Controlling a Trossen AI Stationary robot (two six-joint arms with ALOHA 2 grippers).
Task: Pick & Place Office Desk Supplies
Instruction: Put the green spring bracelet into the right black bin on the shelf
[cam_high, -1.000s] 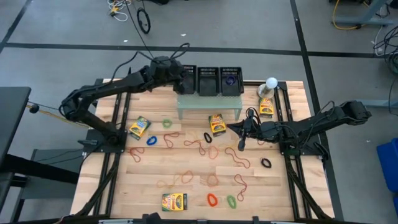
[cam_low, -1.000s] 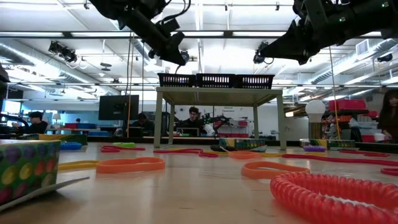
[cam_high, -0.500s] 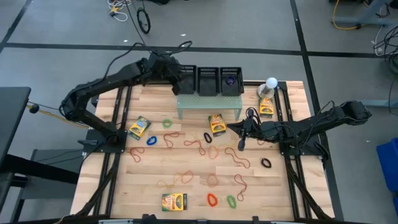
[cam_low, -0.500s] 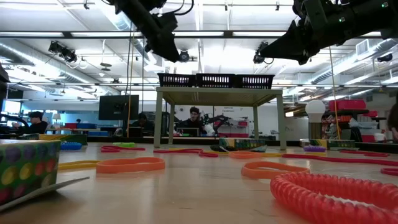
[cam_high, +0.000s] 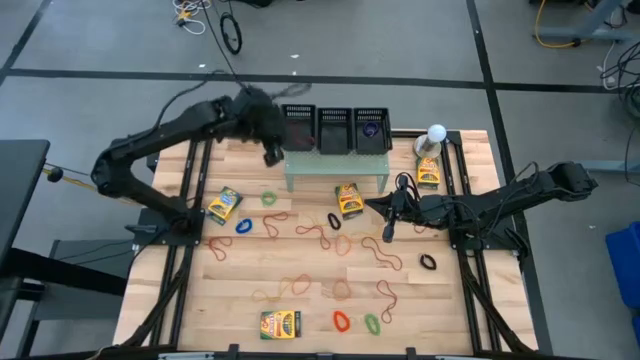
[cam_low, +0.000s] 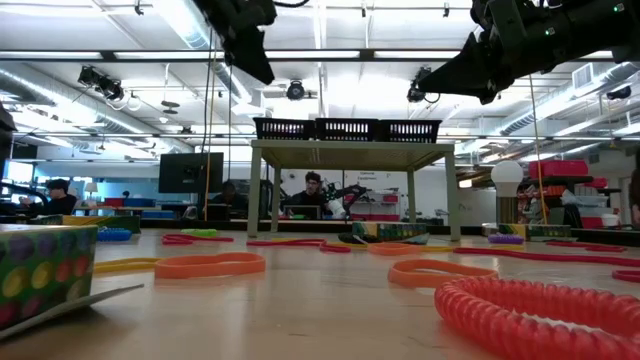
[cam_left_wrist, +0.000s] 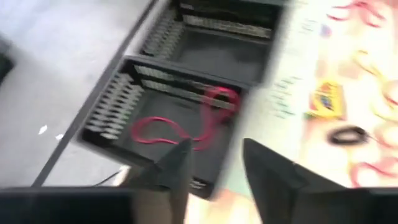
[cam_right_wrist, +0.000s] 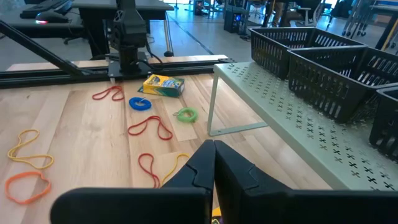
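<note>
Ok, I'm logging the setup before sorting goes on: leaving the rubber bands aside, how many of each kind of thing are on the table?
Printed cardboard boxes: 4
Black mesh baskets: 3
Pale green perforated stand: 1
White ball-topped object: 1
Total: 9

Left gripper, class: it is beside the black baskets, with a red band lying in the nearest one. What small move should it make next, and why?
Probably swing back over the table toward a loose band. The left gripper has its fingers apart and empty, the red rubber band already lies in the left basket, and many bands remain, such as the blue rubber band.
</note>
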